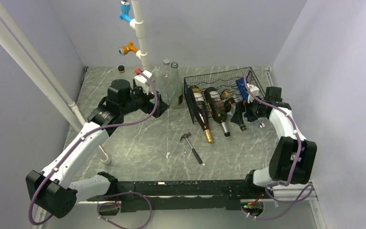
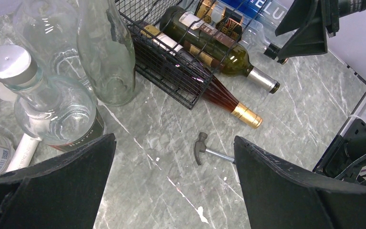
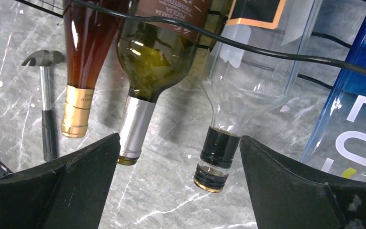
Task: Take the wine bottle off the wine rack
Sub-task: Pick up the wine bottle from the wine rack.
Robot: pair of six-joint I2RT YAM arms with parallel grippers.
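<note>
The wine rack [image 1: 219,81] sat on the grey marbled table [image 1: 138,143] at about 1 o'clock from its centre. Bottles still lay in it with their necks poking out of the near side toward 6 o'clock. The amber wine bottle [image 1: 202,119] with the gold foil lay furthest to 9 o'clock. The green wine bottle [image 1: 218,110] with the silver foil lay just beside it. Next came a clear bottle [image 3: 248,81] with a black cap, then a blue bottle [image 3: 357,119] at the 3 o'clock end.

The right gripper [image 3: 179,138] hung at the near side of the rack with its jaws spread wide and nothing between them. In its wrist view, the black-capped neck lay in the gap between the fingers and the silver-foiled neck sat near the left finger. Whether the fingers were level with that neck or above it was hard to judge from the top view.

The left gripper [image 2: 173,143] was also wide apart and held nothing. It hovered high over the table at 9 o'clock of the rack, just beside two upright clear glass bottles [image 1: 176,90]. A small hammer [image 1: 191,145] lay flat on the table at 6 o'clock of the rack, near the gold-foiled neck and apart from it.
</note>
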